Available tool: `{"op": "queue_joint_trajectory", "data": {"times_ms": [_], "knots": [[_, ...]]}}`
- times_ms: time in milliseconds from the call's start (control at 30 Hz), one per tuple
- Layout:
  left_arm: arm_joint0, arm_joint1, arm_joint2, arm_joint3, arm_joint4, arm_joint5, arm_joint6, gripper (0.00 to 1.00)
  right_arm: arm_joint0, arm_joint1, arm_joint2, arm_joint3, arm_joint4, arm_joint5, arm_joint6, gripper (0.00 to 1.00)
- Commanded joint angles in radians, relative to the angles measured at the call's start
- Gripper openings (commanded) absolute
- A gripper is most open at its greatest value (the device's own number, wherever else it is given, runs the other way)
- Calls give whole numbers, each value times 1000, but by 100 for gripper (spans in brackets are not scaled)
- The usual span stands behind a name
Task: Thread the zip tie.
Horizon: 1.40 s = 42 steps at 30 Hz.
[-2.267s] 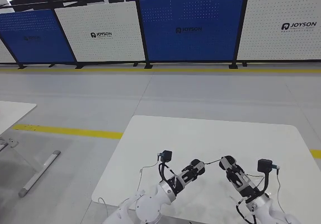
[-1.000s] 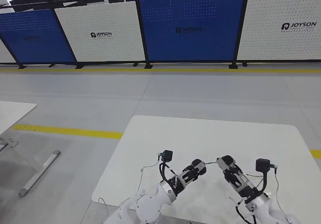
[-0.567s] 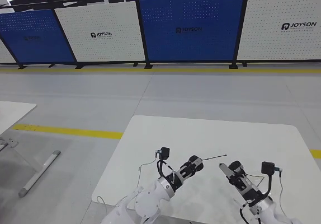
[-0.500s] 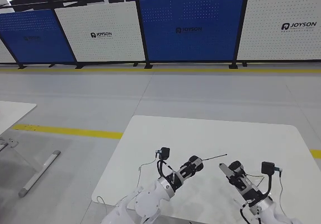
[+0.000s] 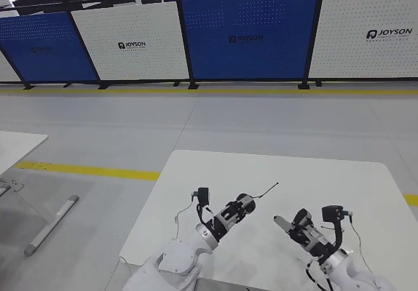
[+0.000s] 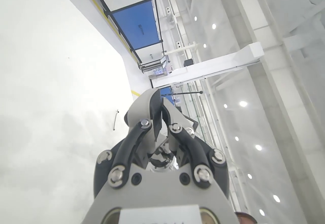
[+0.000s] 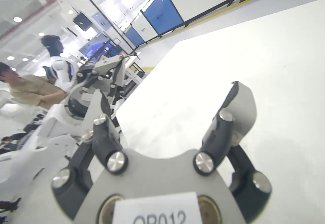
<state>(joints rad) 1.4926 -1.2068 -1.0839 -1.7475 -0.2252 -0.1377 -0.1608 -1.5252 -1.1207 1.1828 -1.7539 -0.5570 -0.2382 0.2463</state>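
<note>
Alignment decides it: left jaws pinch the zip tie [image 5: 267, 190] over the tabletop [image 5: 325, 174], right jaws spread nearby, so steady the free end before the right closes.

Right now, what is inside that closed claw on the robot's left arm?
The left gripper pinches a thin black zip tie, which sticks out past the fingertips. The stretch between the pads is covered, so its held end cannot be seen.

White surface [image 5: 282, 171] with rounded corners stands over the yellow floor line [image 5: 85, 170]; a thin dark sliver [image 6: 115, 120] is held above it.
</note>
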Motion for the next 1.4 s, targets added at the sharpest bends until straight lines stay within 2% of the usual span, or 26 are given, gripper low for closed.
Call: {"op": "queue_joint_trajectory", "data": {"times_ms": [0, 167, 233, 300, 433, 700, 867, 900, 933, 967, 1000, 1033, 1067, 1133, 1167, 1300, 1367], "knots": [[0, 0, 1, 0, 2, 0, 1, 0, 1, 0, -3, -2, -17, 10, 0, 100], [0, 0, 1, 0, 2, 0, 1, 0, 1, 0, -3, -2, -17, 10, 0, 100], [0, 0, 2, 0, 0, 1, 0, 0, 10, -1, -14, 8, -49, 22, 17, 100], [-5, -3, 10, 1, -48, 9, -31, 0, 30, -3, -30, 22, -80, 12, 25, 100], [-14, -4, 13, 5, -85, 17, -63, 0, 50, -8, -52, 36, -171, 26, -8, 100], [-15, -4, 13, 6, -86, 18, -64, 0, 48, -9, -54, 37, -172, 32, -17, 100], [-22, -8, 34, 10, -77, 25, -54, 0, 62, -17, -62, 56, -128, 28, -37, 100], [-24, -9, 36, 12, -76, 25, -52, 0, 64, -18, -63, 60, -122, 27, -43, 87], [-26, -9, 37, 14, -75, 25, -50, 0, 67, -19, -65, 63, -123, 29, -47, 45], [-27, -10, 39, 16, -69, 25, -45, 0, 70, -21, -68, 65, -124, 32, -49, 40], [-28, -10, 41, 17, -63, 26, -42, 0, 72, -22, -69, 67, -131, 41, -51, 30], [-28, -10, 43, 17, -60, 26, -40, 0, 74, -23, -72, 67, -145, 54, -50, 15], [-29, -11, 45, 18, -57, 26, -40, 0, 76, -25, -78, 65, -150, 61, -47, 15], [-29, -11, 47, 18, -50, 26, -39, 0, 81, -26, -86, 66, -154, 57, -35, 8], [-29, -11, 48, 18, -45, 26, -37, 0, 84, -28, -90, 66, -146, 43, -28, 11], [-31, -12, 55, 20, -29, 24, -31, 0, 90, -28, -87, 71, -112, -12, -9, 10], [-32, -13, 61, 23, -24, 23, -31, 0, 88, -27, -80, 71, -111, -19, -10, 7]]}}
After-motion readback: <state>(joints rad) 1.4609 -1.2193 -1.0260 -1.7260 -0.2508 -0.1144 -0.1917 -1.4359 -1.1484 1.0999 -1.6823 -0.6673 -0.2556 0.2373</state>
